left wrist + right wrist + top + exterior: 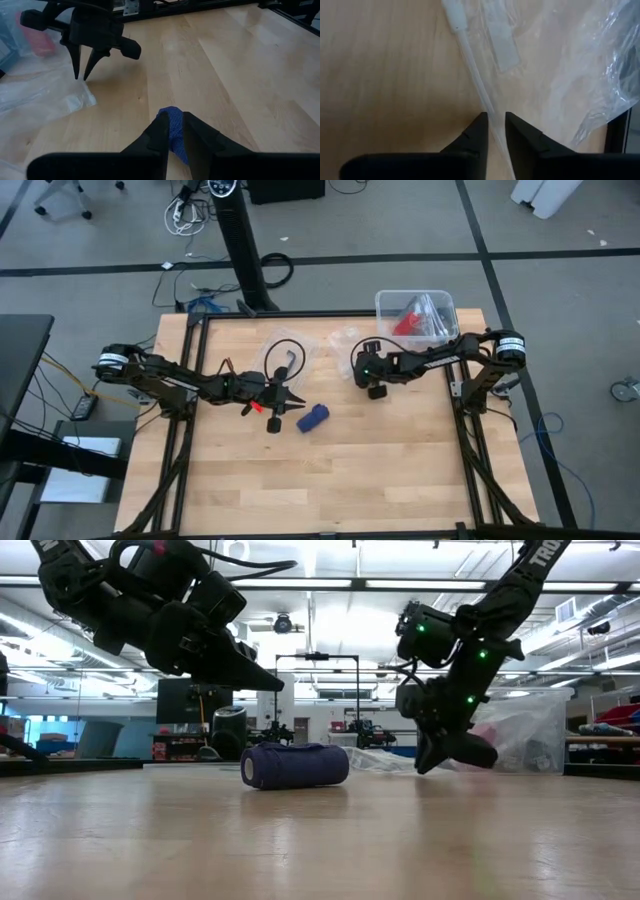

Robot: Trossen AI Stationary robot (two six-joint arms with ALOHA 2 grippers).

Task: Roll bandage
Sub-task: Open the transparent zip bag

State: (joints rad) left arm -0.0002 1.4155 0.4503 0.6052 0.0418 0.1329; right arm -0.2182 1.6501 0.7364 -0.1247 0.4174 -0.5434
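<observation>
The bandage [312,418] is a small navy-blue roll lying on its side on the wooden table, near the middle; it also shows in the low view [295,765]. My left gripper [285,412] hovers just left of and above it [272,683], with a narrow gap between its fingers [174,117] and nothing in it. My right gripper [375,390] points steeply down, right of the roll. Its tips [432,762] are near the tabletop, a narrow gap apart [494,117]. They stand on either side of a clear plastic bag's edge strip [470,55]; whether they touch it cannot be told.
One clear plastic bag [345,340] lies beside my right gripper, another [285,352] at the far middle. A clear container [440,305] holding a red item [408,323] stands at the far right corner. Bare wood stretches across the table's near half.
</observation>
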